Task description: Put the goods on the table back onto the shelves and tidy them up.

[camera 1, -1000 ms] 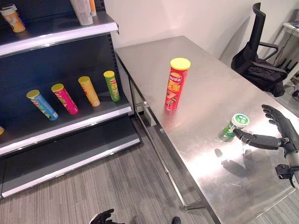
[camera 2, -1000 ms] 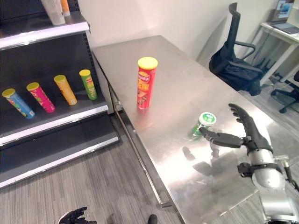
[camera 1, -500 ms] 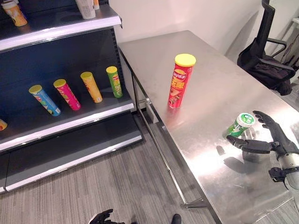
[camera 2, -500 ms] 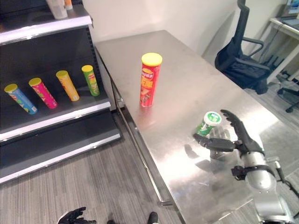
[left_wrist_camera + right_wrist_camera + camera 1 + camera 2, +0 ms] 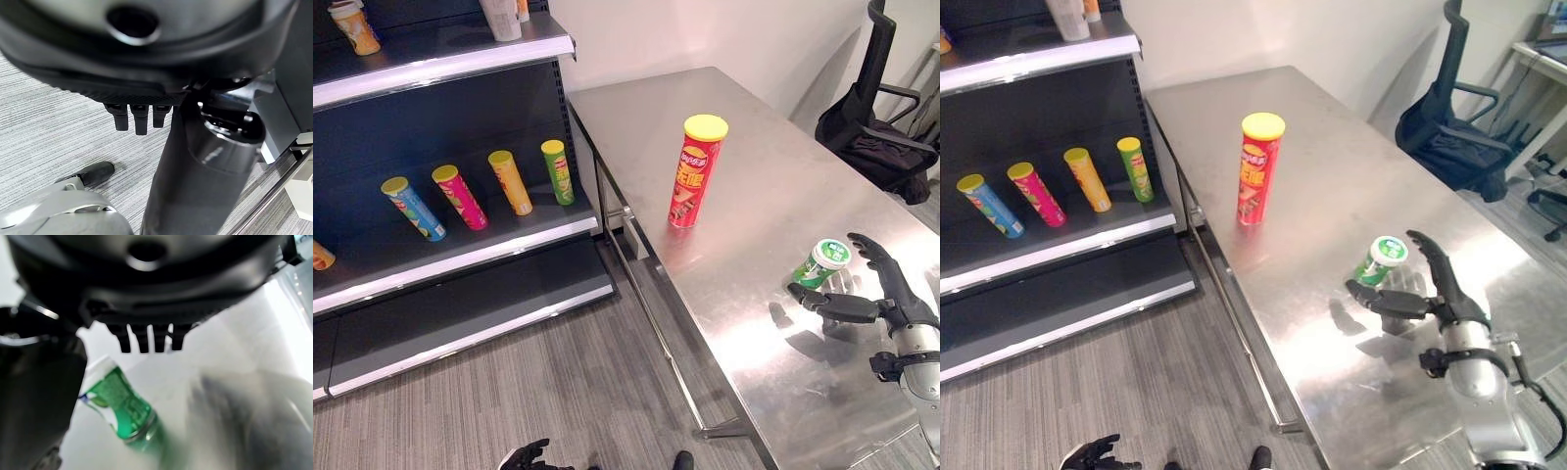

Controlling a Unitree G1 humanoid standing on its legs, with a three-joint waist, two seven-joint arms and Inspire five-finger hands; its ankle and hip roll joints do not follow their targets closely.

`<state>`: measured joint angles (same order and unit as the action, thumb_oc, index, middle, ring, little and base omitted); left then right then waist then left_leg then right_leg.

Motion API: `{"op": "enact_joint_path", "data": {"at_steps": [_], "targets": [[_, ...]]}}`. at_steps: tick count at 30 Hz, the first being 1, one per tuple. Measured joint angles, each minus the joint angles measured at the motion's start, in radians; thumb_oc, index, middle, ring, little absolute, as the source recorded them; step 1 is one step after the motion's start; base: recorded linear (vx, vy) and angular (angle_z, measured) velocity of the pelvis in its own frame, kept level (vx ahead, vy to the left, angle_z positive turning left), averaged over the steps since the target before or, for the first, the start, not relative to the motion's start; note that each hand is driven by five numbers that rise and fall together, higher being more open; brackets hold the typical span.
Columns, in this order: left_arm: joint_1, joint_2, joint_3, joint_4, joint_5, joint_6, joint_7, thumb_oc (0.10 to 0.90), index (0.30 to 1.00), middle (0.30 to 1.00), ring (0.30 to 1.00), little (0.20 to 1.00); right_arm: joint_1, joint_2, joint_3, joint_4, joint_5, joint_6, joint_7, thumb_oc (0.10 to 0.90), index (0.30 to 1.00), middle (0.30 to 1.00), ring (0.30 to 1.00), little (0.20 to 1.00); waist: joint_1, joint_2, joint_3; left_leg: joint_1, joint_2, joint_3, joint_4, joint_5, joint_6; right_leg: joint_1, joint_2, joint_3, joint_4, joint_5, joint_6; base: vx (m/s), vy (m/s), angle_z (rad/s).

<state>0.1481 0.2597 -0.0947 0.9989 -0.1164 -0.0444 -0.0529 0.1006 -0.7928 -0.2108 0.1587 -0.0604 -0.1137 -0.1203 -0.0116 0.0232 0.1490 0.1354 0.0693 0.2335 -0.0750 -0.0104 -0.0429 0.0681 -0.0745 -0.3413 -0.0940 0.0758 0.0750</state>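
The right hand (image 5: 862,299) hovers over the steel table (image 5: 754,176), fingers spread wide around the small green can with a white lid (image 5: 820,264), thumb just beside it, not gripping; the tall red tube with a yellow lid (image 5: 698,171) stands upright mid-table; the left hand (image 5: 530,456) hangs low above the floor, fingers open, holding nothing.

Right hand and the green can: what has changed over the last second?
The right hand has closed in on the green can: its thumb now lies in front of the can's base and its fingers reach beside the lid, open, with no grip yet. The can, the red can and the shelf cans stayed put; the camera shifted slightly.
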Motion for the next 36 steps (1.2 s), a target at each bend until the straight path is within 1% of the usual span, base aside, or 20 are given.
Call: {"op": "enact_joint_path", "data": {"at_steps": [3, 4, 5, 7, 16, 23, 28, 33, 36], "targets": [[0.0, 0.0, 0.0, 0.0, 0.0, 0.0, 0.0, 0.8, 0.9, 0.9, 0.9, 0.9, -0.01, 0.002, 0.0, 0.028, -0.001, 0.001, -0.018, 0.8, 0.9, 0.9, 0.9, 0.9, 0.0, 0.0, 0.0, 0.0, 0.0, -0.005, 0.0, 0.001, 0.001, 0.002, 0.0, -0.004, 0.0, 0.0, 0.0, 0.0, -0.001, 0.03], [0.0, 0.0, 0.0, 0.0, 0.0, 0.0, 0.001, 0.8, 0.9, 0.9, 0.9, 0.9, -0.017, 0.004, 0.0, 0.038, -0.001, 0.009, -0.019, 0.482, 0.422, 0.422, 0.422, 0.422, 0.0, 0.0, 0.0, 0.0, 0.0, -0.006, 0.0, 0.001, 0.001, 0.002, 0.0, -0.005, 0.0, 0.0, 0.0, 0.0, 0.0, 0.0], [0.0, 0.0, 0.0, 0.0, 0.0, 0.0, 0.001, 0.8, 0.9, 0.9, 0.9, 0.9, -0.026, 0.011, 0.0, 0.048, -0.001, 0.011, -0.02, 0.4, 0.3, 0.3, 0.3, 0.3, 0.0, 0.0, 0.0, 0.0, 0.0, -0.006, 0.0, 0.001, 0.001, 0.002, 0.0, -0.005, 0.0, 0.0, 0.0, 0.0, 0.0, 0.0], [0.0, 0.0, -0.001, 0.0, 0.0, 0.0, 0.001, 0.8, 0.9, 0.9, 0.9, 0.9, -0.037, 0.022, 0.008, 0.062, 0.0, 0.019, -0.026, 0.4, 0.3, 0.3, 0.3, 0.3, 0.0, 0.0, 0.0, 0.0, 0.0, -0.006, 0.0, 0.001, 0.0, 0.002, 0.0, -0.005, 0.0, 0.0, 0.0, 0.0, 0.0, 0.0], [0.0, 0.0, 0.0, 0.0, 0.0, 0.001, 0.001, 0.8, 0.9, 0.9, 0.9, 0.9, -0.06, 0.022, 0.027, 0.062, 0.005, 0.02, -0.036, 0.4, 0.3, 0.3, 0.3, 0.3, 0.003, 0.0, 0.0, 0.0, 0.001, -0.009, 0.0, 0.002, 0.0, 0.004, 0.0, -0.008, 0.0, 0.0, 0.0, 0.0, 0.0, 0.0], [0.0, 0.0, 0.0, -0.008, 0.0, 0.001, 0.003, 0.8, 0.9, 0.9, 0.9, 0.9, -0.06, 0.022, 0.03, 0.062, 0.005, 0.024, -0.036, 0.4, 0.3, 0.3, 0.3, 0.3, 0.026, -0.001, 0.0, 0.001, 0.001, -0.012, 0.0, 0.006, 0.0, 0.007, 0.001, -0.01, 0.0, 0.0, 0.0, 0.0, -0.002, 0.01], [0.003, 0.0, 0.014, -0.012, 0.0, 0.003, 0.004, 0.8, 0.9, 0.9, 0.9, 0.9, -0.06, 0.022, 0.029, 0.061, 0.005, 0.028, -0.036, 0.4, 0.3, 0.3, 0.3, 0.3, 0.033, -0.006, -0.001, 0.001, 0.001, -0.019, 0.0, 0.008, -0.001, 0.01, 0.0, -0.012, 0.0, 0.0, 0.0, -0.01, -0.008, 0.03], [0.008, 0.0, 0.02, -0.016, 0.0, 0.005, 0.006, 0.8, 0.9, 0.9, 0.9, 0.9, -0.06, 0.022, 0.018, -0.011, 0.014, 0.029, -0.035, 0.4, 0.3, 0.3, 0.3, 0.3, 0.032, -0.006, -0.001, 0.002, 0.001, -0.022, 0.0, 0.011, -0.001, 0.012, 0.001, -0.014, 0.0, 0.001, -0.001, 0.0, -0.015, 0.0], [0.01, 0.0, 0.02, -0.019, 0.0, 0.006, 0.006, 0.8, 0.9, 0.9, 0.9, 0.9, -0.084, 0.023, -0.018, -0.103, 0.075, 0.013, -0.036, 0.4, 0.3, 0.3, 0.3, 0.3, 0.035, -0.006, -0.002, 0.0, 0.002, -0.024, 0.0, 0.013, -0.002, 0.015, 0.001, -0.015, 0.0, 0.0, 0.0, -0.01, -0.05, 0.02]]}}
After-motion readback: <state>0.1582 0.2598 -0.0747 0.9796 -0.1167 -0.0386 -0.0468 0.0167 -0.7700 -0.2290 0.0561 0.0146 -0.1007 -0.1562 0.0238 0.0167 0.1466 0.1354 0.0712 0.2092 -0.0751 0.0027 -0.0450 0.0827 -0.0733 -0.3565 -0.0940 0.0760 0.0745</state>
